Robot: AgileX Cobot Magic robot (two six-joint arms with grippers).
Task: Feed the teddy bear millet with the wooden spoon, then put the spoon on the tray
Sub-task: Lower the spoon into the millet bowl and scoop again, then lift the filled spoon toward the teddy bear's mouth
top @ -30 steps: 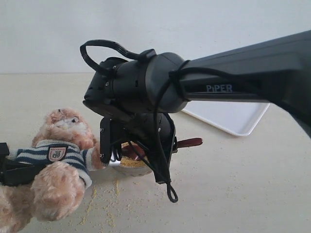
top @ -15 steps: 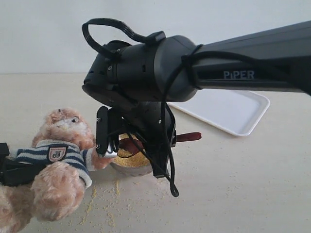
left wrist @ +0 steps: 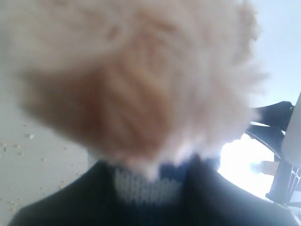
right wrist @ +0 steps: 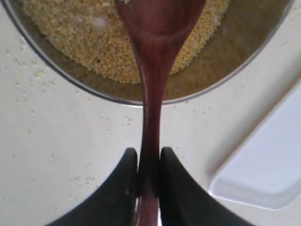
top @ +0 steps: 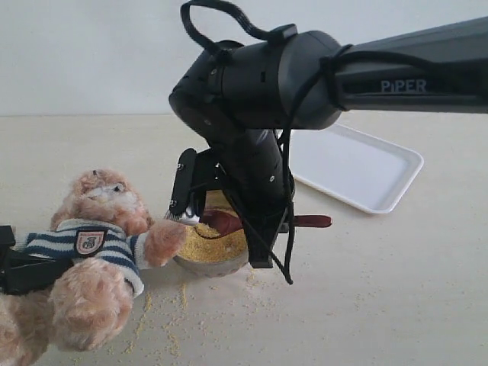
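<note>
The teddy bear lies at the left, one paw on the steel bowl's rim. My left gripper is shut on its striped body; in the left wrist view the teddy bear is blurred fur above the left gripper. My right gripper is shut on the wooden spoon, whose bowl hangs just over the millet. In the right wrist view the right gripper clamps the wooden spoon handle over the millet. The tray lies behind at the right.
The millet sits in a round steel bowl at the table's middle. Spilled grains are scattered in front of the bowl and the bear. The right arm's black forearm spans the upper right. A tray corner lies near the right gripper.
The right arm has risen and shifted right, carrying the spoon. The bowl and its millet now show more fully. The bear and the left gripper have stayed put.
</note>
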